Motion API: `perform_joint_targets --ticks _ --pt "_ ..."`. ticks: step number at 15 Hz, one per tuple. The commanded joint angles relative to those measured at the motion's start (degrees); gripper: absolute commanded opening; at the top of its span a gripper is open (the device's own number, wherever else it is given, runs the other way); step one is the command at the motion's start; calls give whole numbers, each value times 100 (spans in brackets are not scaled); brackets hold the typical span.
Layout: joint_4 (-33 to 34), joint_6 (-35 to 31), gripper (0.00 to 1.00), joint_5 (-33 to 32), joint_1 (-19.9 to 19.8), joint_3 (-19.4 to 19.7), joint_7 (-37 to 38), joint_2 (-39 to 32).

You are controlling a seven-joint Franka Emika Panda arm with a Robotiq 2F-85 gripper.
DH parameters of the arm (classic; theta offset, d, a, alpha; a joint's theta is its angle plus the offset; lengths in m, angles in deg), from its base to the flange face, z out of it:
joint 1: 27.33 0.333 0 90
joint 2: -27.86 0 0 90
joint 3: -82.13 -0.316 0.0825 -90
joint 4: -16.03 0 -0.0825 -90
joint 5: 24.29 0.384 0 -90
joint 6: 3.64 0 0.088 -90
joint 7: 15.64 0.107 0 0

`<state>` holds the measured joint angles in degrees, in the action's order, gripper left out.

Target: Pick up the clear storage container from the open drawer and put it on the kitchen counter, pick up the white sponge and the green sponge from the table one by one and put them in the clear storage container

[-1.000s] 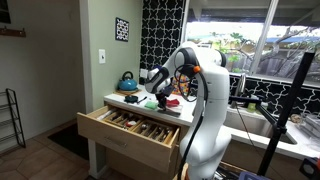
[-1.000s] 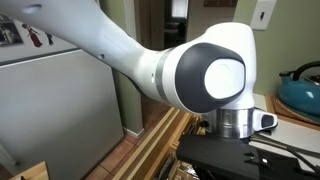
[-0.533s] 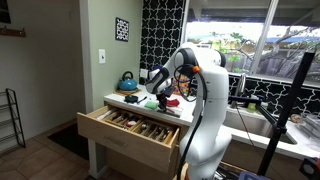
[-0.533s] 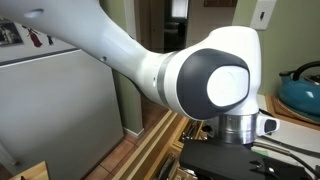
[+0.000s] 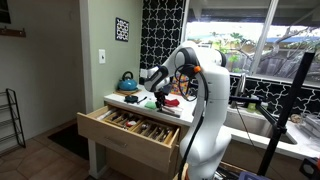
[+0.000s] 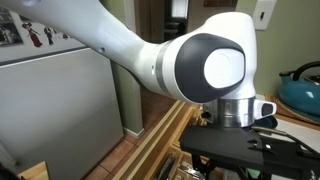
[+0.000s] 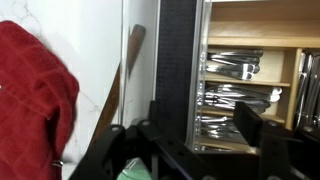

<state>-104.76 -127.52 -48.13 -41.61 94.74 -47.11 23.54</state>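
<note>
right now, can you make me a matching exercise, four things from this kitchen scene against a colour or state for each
Things:
1. kettle
2. drawer
3. cloth
4. kitchen counter

Colour or state:
a. white
b. pulled open, cutlery inside
c. blue
d. red

Pairs: 1-c, 2-b, 3-d, 4-a

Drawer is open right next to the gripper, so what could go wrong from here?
The gripper hangs at the counter edge beside the open drawer, so anything let go here might fall among the cutlery. The red cloth lies close to one finger and could snag. In an exterior view the kettle stands near the arm and could be knocked.
</note>
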Motion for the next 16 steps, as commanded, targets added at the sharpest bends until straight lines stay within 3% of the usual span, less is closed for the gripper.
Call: perform_joint_targets --ticks 1,7,13,16 --pt "164 252 100 -54 102 -65 36 123" --pt "139 71 100 0 76 -45 -3 36" --pt "813 -338 100 1197 -30 -56 -762 -161" --pt "1449 -149 100 1978 -107 -77 -1350 -592"
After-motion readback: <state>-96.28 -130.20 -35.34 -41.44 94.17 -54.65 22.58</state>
